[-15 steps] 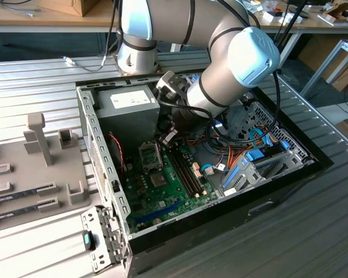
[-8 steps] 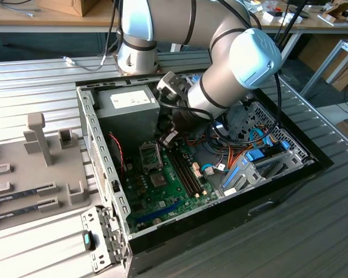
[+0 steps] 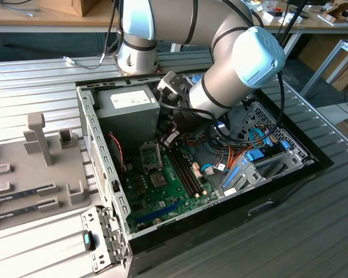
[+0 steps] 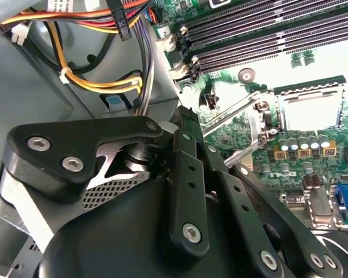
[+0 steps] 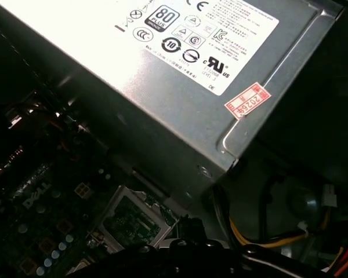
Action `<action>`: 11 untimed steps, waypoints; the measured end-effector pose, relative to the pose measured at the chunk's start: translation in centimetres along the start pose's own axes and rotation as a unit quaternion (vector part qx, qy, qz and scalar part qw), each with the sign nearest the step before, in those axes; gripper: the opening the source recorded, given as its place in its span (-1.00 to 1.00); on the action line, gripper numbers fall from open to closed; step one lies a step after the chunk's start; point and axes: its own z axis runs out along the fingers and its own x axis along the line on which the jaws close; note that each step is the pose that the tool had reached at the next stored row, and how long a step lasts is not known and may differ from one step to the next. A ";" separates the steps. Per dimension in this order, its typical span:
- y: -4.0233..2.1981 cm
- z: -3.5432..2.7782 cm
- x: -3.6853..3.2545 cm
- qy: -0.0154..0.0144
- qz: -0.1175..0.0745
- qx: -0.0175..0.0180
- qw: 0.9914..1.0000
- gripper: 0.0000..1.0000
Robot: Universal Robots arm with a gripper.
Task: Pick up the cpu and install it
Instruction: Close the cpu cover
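Gripper (image 3: 169, 138), on the Universal Robots arm (image 3: 243, 58), lowered inside the open computer case (image 3: 98, 150), just beside the CPU socket (image 3: 151, 154). In the second wrist view its black linkage ends close to the socket's raised wire lever (image 4: 235, 113). It is shut and holding nothing.

The cpu cannot be picked out with certainty. In the second wrist view the square inside the socket frame (image 4: 310, 110) shows as a pale glare. In the first wrist view the same square (image 5: 133, 223) looks mottled grey-green.

Beside the socket run the long memory slots (image 4: 267, 35), with a row of small capacitors (image 4: 301, 145) on its other side. All sit on the green motherboard (image 3: 174, 194), which also carries a blue expansion slot (image 3: 156, 211).

The grey power supply (image 5: 162, 75) with its white label stands next to the socket. A bundle of yellow, orange and red cables (image 4: 93, 35) passes behind the gripper.

At the exterior view's left, right beside the case, a grey fixture tray (image 3: 23, 165) holds two memory sticks (image 3: 23, 194).
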 end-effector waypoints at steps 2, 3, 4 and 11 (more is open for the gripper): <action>0.05 -0.02 0.08 0.001 -0.003 0.000 1.000 -0.79; 0.06 -0.02 0.11 0.001 -0.004 0.000 1.000 -0.79; 0.06 -0.04 0.13 0.002 -0.005 0.000 1.000 -0.79; 0.17 -0.40 0.18 0.002 -0.010 -0.002 1.000 -0.79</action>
